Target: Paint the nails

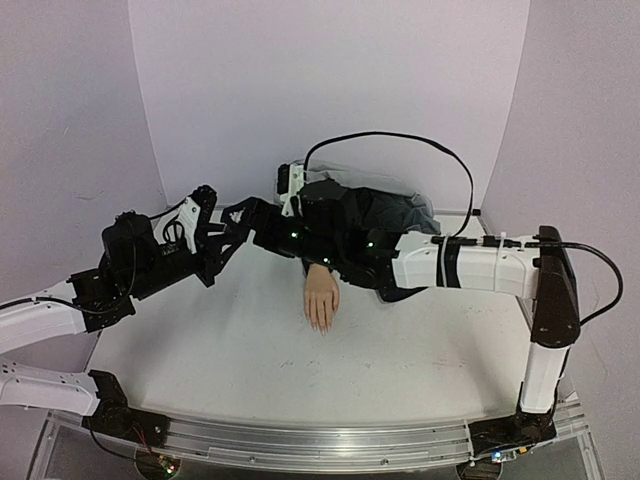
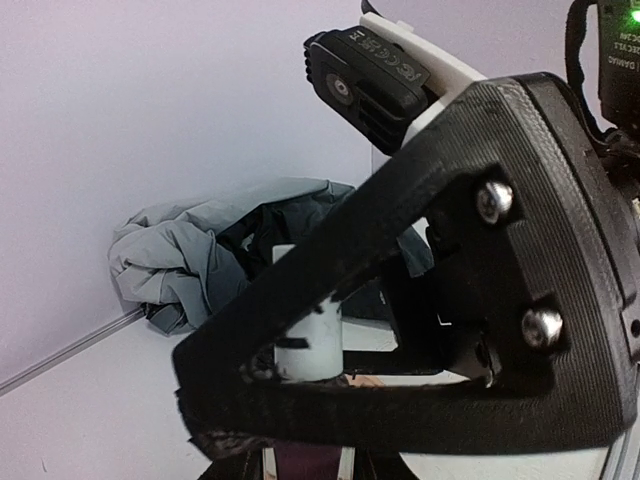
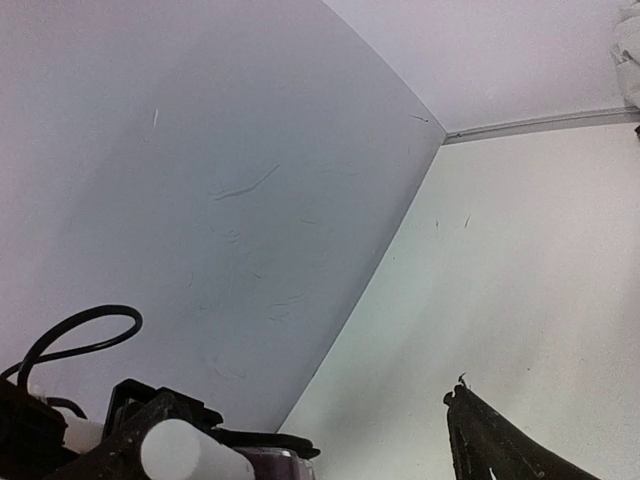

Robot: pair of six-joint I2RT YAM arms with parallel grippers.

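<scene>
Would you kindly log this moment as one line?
left fingers: shut by white cap | right fingers: open | mannequin hand: lying on table

A robotics lab booth: plain lavender backdrop (image 1: 330,70) wraps the white table (image 1: 220,350) from nine through twelve to three o'clock; left arm (image 1: 60,320) and right arm (image 1: 480,265) bolted to an aluminium rail (image 1: 320,443) at six.

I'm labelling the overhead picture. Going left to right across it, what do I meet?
Left arm's base → mannequin hand → grey cloth → right arm's post.
</scene>
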